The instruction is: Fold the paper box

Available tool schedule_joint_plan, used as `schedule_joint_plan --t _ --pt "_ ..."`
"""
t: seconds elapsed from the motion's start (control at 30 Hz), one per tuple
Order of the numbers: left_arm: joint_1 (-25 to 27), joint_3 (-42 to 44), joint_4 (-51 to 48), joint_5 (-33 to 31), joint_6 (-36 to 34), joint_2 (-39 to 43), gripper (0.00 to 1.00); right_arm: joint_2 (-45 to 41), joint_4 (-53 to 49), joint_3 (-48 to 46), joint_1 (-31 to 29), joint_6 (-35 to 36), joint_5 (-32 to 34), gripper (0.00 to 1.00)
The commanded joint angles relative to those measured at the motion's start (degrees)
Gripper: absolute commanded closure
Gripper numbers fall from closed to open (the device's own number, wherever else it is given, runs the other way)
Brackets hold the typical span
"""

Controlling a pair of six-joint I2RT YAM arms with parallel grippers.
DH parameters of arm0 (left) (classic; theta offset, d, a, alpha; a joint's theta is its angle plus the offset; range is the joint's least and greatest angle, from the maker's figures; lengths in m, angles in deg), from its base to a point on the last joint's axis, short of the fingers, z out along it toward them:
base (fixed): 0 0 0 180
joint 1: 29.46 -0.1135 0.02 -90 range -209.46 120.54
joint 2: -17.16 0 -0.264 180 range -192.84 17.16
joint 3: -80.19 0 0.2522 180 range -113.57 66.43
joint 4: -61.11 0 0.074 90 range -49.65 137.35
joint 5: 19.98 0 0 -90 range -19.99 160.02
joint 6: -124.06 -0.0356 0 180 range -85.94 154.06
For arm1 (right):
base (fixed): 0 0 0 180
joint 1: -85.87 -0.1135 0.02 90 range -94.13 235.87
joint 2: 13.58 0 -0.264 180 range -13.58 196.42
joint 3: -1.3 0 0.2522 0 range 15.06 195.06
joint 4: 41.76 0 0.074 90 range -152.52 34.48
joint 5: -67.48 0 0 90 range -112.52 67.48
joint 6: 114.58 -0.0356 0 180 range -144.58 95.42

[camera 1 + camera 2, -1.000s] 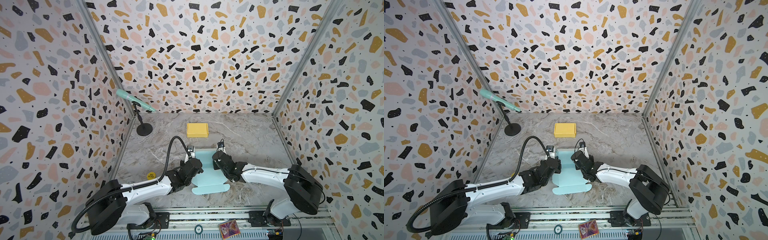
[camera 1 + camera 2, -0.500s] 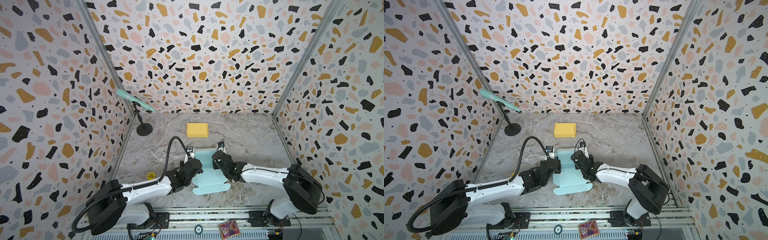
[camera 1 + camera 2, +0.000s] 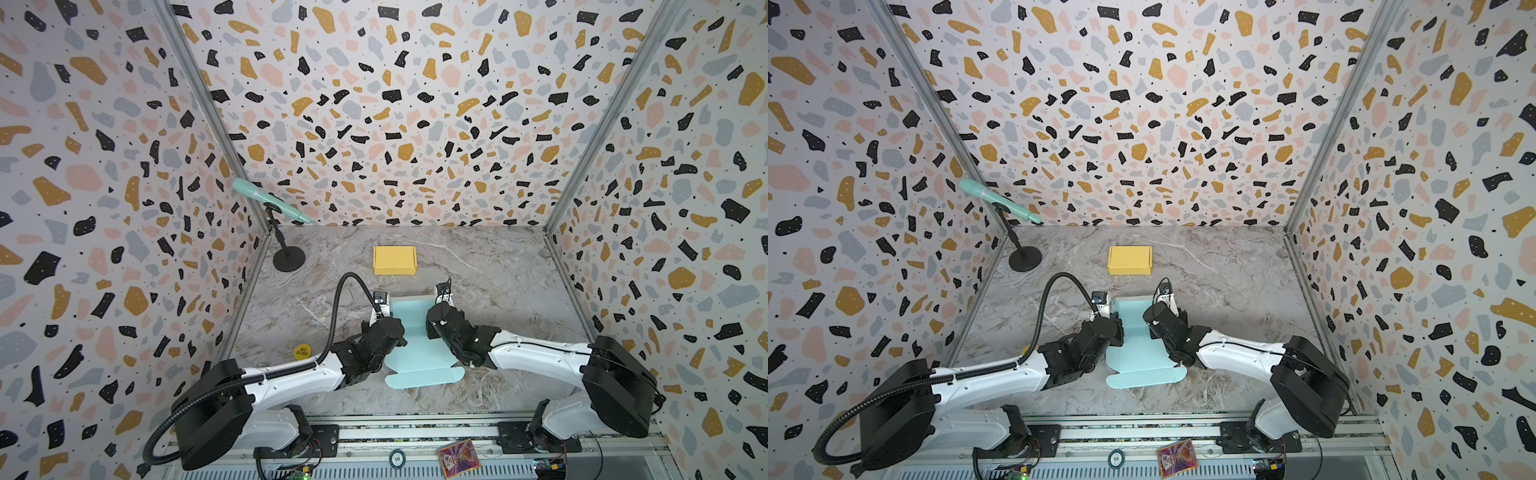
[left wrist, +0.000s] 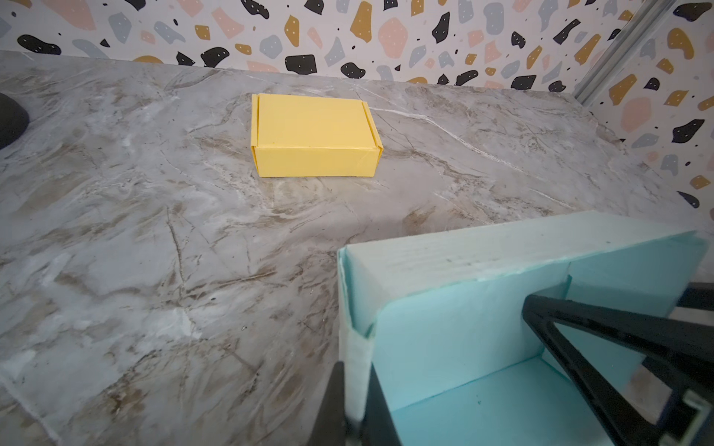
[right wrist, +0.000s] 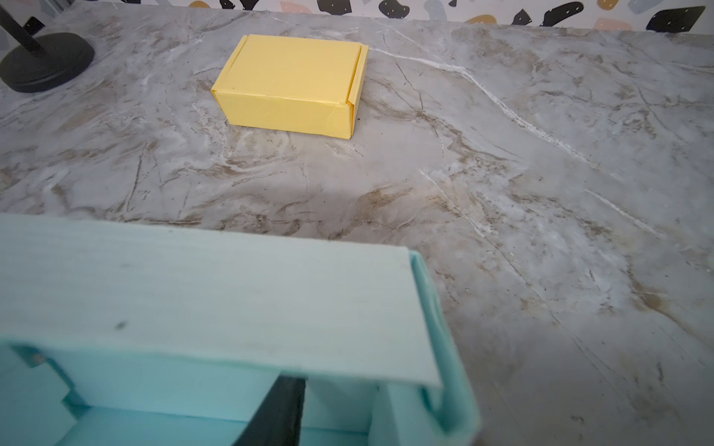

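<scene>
The teal paper box [image 3: 409,332] sits partly folded at the front middle of the table, with its back wall up and its lid flap [image 3: 424,376] lying flat toward the front. My left gripper [image 4: 355,390] is shut on the box's left side wall [image 4: 357,347]. My right gripper [image 3: 435,328] is at the box's right side. In the right wrist view one dark finger [image 5: 278,409] stands inside the box, well apart from the curled right wall [image 5: 444,367]. The other finger is hidden behind that wall. The jaws stand open around the wall.
A folded yellow box [image 3: 394,260] rests behind the teal one, apart from it. A teal microphone on a black stand [image 3: 289,257] occupies the back left corner. A yellow chip [image 3: 302,351] lies left of my left arm. Patterned walls close in three sides.
My right gripper's jaws have spread apart at the right wall. The left gripper keeps its hold, and the box has barely moved.
</scene>
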Motion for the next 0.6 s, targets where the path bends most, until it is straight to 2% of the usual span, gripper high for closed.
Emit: schedule_joint_plan --t 0.0,0.2,0.33,0.57 --pt "0.92 0.25 3.07 -0.13 -0.03 -0.09 1.00 -2.78 -0.83 -0.68 -0.59 -1.03 0.16 0.51" --pt "0.44 0.25 3.07 0.12 -1.05 -0.47 1.00 -8.40 -2.86 -2.85 -1.41 -2.67 -1.62 0.31" --pt "-1.27 0.17 3.87 3.34 -1.91 -2.25 1.00 -14.37 -3.88 -4.75 -2.74 -2.96 -2.67 0.18" --pt "-4.89 -2.30 2.29 10.90 -6.30 -4.95 1.00 -22.22 -8.57 -5.88 -3.93 -4.49 -3.85 0.12"
